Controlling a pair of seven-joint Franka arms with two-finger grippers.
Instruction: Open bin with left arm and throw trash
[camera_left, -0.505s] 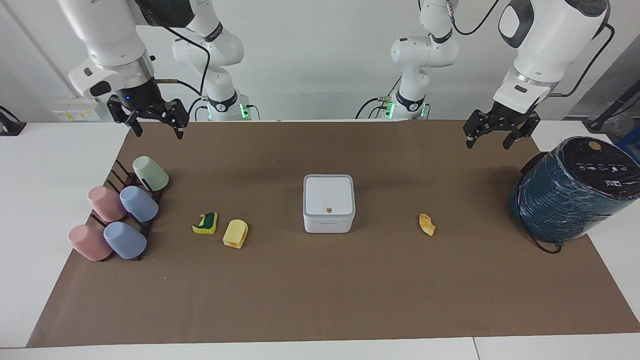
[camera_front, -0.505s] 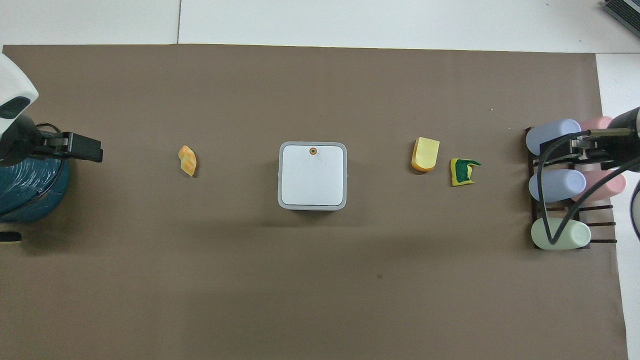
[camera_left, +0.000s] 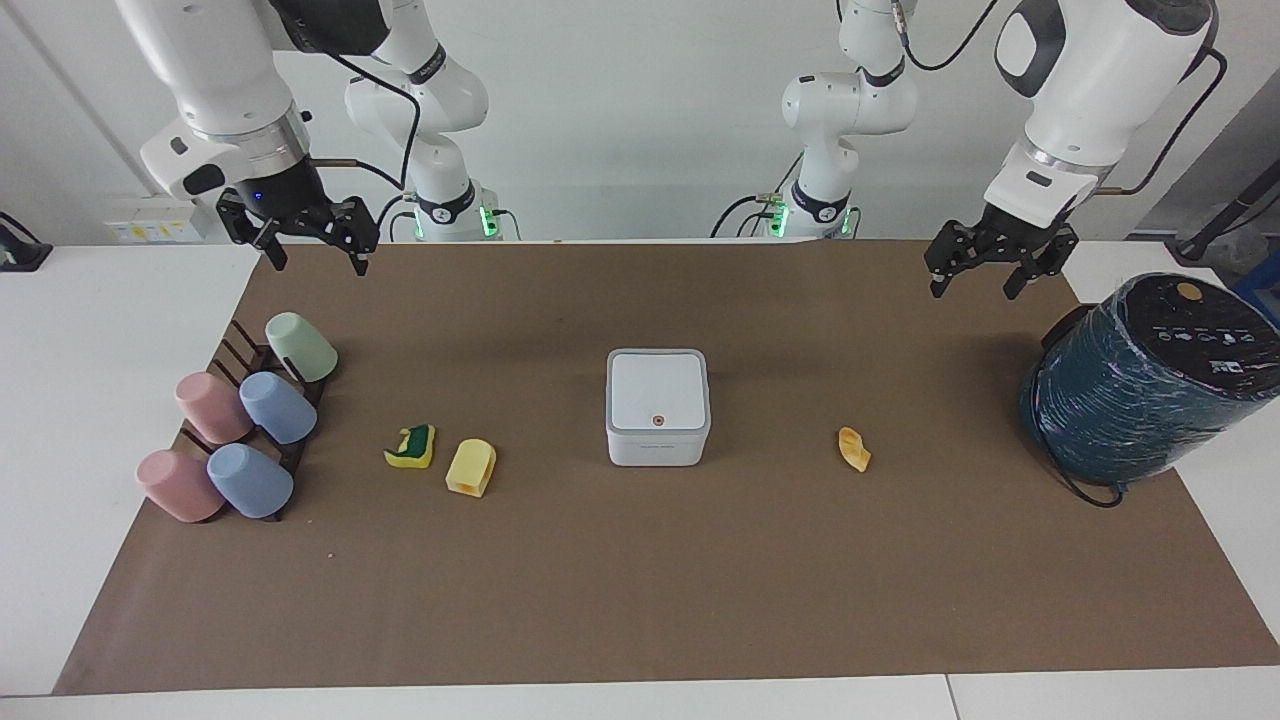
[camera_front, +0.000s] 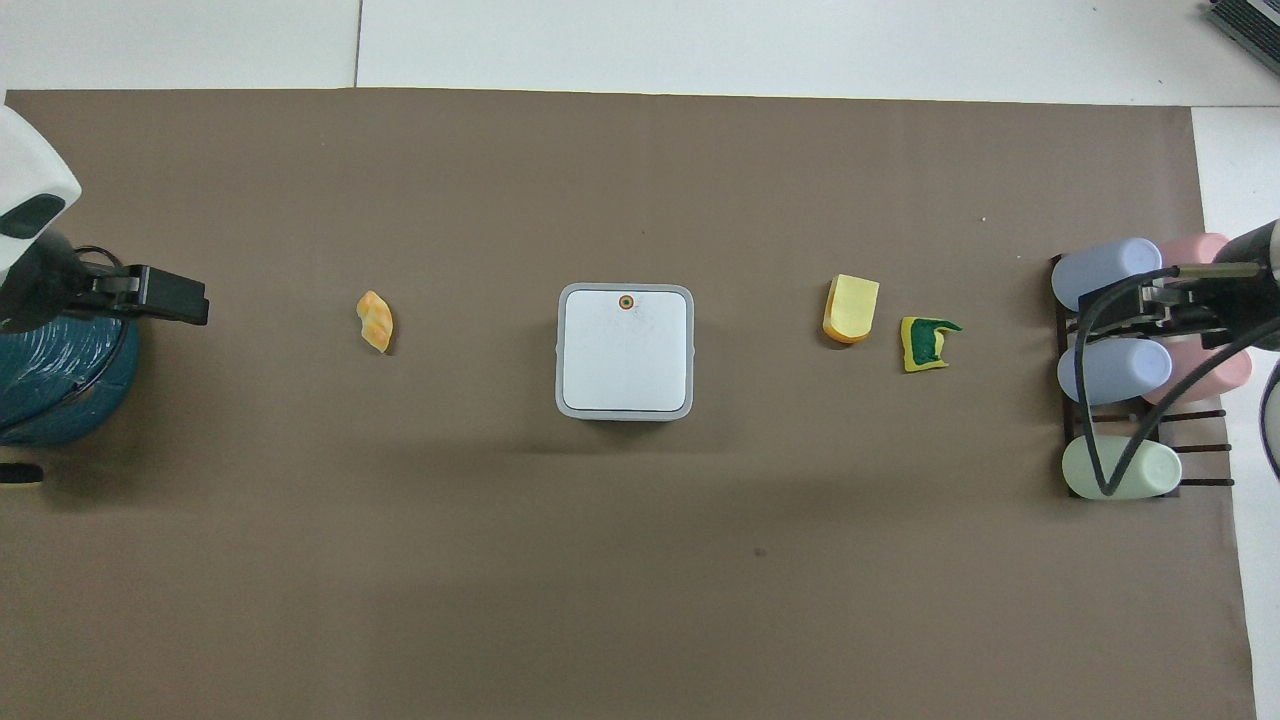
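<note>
Nothing is done yet: the bin sits mid-tabletop, lid down, with sponge and yellow block toward the right arm's end and the orange scrap toward the left arm's. Left claw and right claw hang open and empty, raised, well apart from bin and trash.

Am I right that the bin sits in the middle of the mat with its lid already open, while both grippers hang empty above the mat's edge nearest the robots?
Not quite: the bin's lid is shut, lying flat with its orange dot on top, as the facing view shows. The rest holds: it sits mid-mat, and the left gripper and right gripper hang open and empty above the mat's edge nearest the robots.
</note>
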